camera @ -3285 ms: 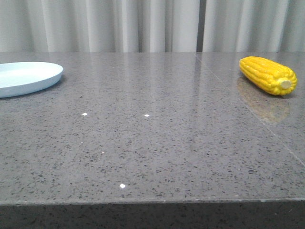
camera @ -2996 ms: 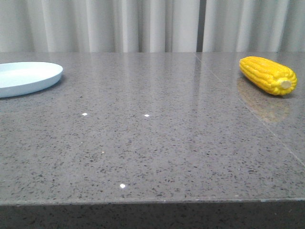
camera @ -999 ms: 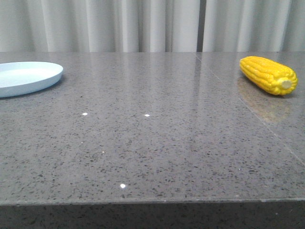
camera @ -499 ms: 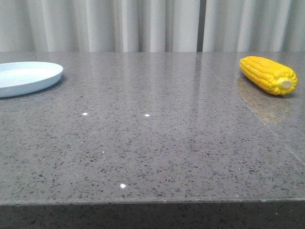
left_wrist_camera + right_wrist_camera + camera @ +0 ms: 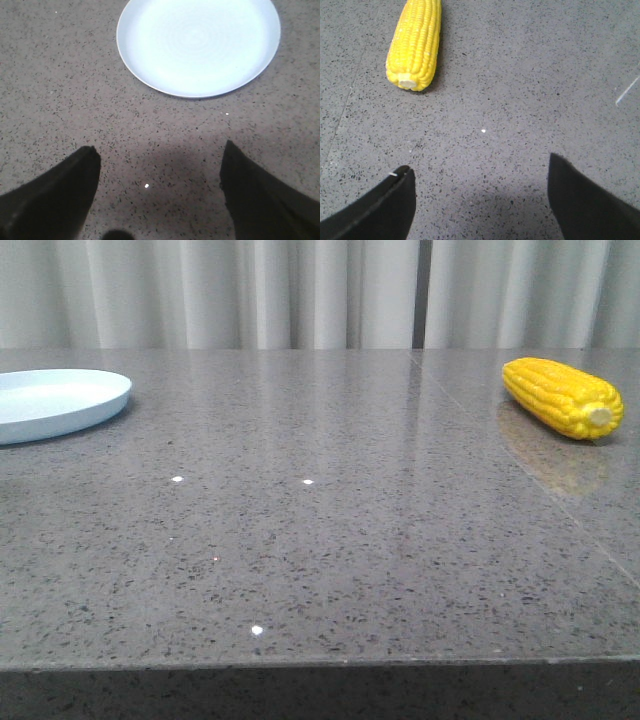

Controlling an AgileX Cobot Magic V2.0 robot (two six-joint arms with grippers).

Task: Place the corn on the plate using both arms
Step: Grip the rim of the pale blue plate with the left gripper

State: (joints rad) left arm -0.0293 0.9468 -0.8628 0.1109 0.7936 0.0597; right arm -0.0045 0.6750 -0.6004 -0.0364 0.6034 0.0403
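The yellow corn (image 5: 562, 396) lies on the grey table at the far right, its pale stub end toward me. It also shows in the right wrist view (image 5: 415, 44). The pale blue plate (image 5: 60, 400) sits at the far left and is empty; it also shows in the left wrist view (image 5: 199, 45). My left gripper (image 5: 159, 155) is open and empty over bare table, short of the plate. My right gripper (image 5: 480, 167) is open and empty over bare table, short of the corn. Neither gripper shows in the front view.
The speckled grey stone table (image 5: 320, 540) has a seam line (image 5: 520, 470) running near the corn. White curtains (image 5: 300, 290) hang behind the table's far edge. The table's front edge (image 5: 320, 665) is near the camera.
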